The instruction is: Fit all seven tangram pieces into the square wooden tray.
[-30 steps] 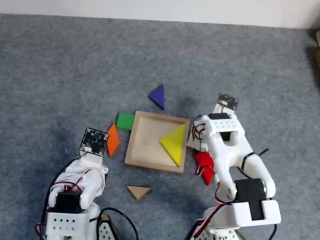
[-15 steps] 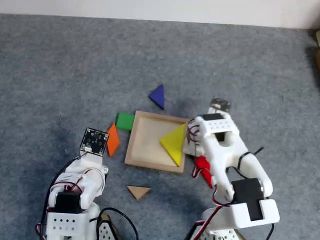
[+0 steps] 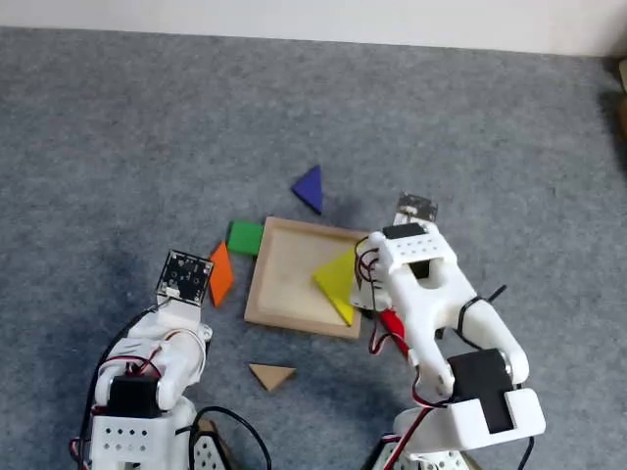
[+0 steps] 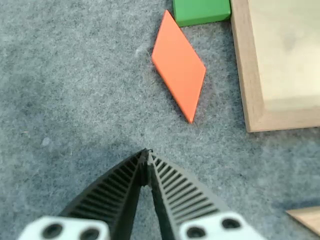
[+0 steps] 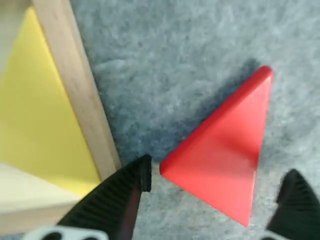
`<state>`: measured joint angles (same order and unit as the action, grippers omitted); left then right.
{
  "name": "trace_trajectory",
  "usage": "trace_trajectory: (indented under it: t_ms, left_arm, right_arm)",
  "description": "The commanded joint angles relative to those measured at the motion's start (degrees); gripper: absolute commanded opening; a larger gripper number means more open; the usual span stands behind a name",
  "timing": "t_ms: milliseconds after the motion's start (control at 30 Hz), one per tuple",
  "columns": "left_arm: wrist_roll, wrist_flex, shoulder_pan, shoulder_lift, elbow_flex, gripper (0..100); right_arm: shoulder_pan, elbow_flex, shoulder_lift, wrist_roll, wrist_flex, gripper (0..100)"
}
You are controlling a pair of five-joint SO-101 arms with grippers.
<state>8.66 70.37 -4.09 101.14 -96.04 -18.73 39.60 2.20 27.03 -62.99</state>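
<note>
The square wooden tray [image 3: 263, 294] lies mid-table with a yellow triangle [image 3: 339, 279] inside, against its right wall. My right gripper [image 5: 218, 171] is open and straddles a red triangle [image 5: 225, 155] that lies flat on the carpet just outside the tray rim [image 5: 75, 90]. The right arm [image 3: 431, 294] covers most of the red triangle [image 3: 394, 327] from above. My left gripper [image 4: 146, 161] is shut and empty, low over the carpet short of the orange parallelogram [image 4: 179, 70]. The green square [image 4: 201, 11] touches the tray's corner.
A blue triangle [image 3: 310, 188] lies beyond the tray. A tan triangle [image 3: 270, 375] sits in front of it, between the two arm bases. Orange parallelogram [image 3: 221, 272] and green square [image 3: 245, 237] lie at the tray's left side. Grey carpet stretches open on the far side.
The right arm has swung left toward the tray and come over the red triangle, hiding more of it. The left arm has kept still.
</note>
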Motion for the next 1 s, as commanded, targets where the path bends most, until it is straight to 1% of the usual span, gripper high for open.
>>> trace_trajectory:
  t_ms: [0, 200, 400, 500, 700, 767, 900, 967]
  left_arm:
    - [0.4, 0.4, -0.7, 3.0, -1.2, 1]
    - [0.4, 0.4, -0.7, 3.0, -1.2, 1]
    - [0.4, 0.4, -0.7, 3.0, -1.2, 1]
    - [0.4, 0.4, -0.7, 3.0, -1.2, 1]
    - [0.4, 0.4, -0.7, 3.0, -1.2, 1]
    - [0.4, 0.4, -0.7, 3.0, -1.2, 1]
    - [0.4, 0.4, -0.7, 3.0, -1.2, 1]
    - [0.4, 0.4, -0.7, 3.0, -1.2, 1]
  right_arm:
    - [0.7, 1.4, 0.7, -0.1, -0.5, 30.3]
    - [0.8, 3.4, 1.0, -2.7, -0.5, 28.9]
    - [0.8, 3.2, 1.1, -2.8, -0.7, 28.3]
    - [0.8, 3.0, 1.1, -2.8, -0.5, 23.8]
    - [3.5, 3.0, 0.7, -2.5, -0.5, 22.8]
    - [3.6, 2.9, 0.8, -2.4, -0.5, 24.4]
    - [3.5, 0.7, 0.7, -2.3, -0.5, 33.4]
    - [3.6, -0.4, 0.7, -2.2, -0.5, 34.8]
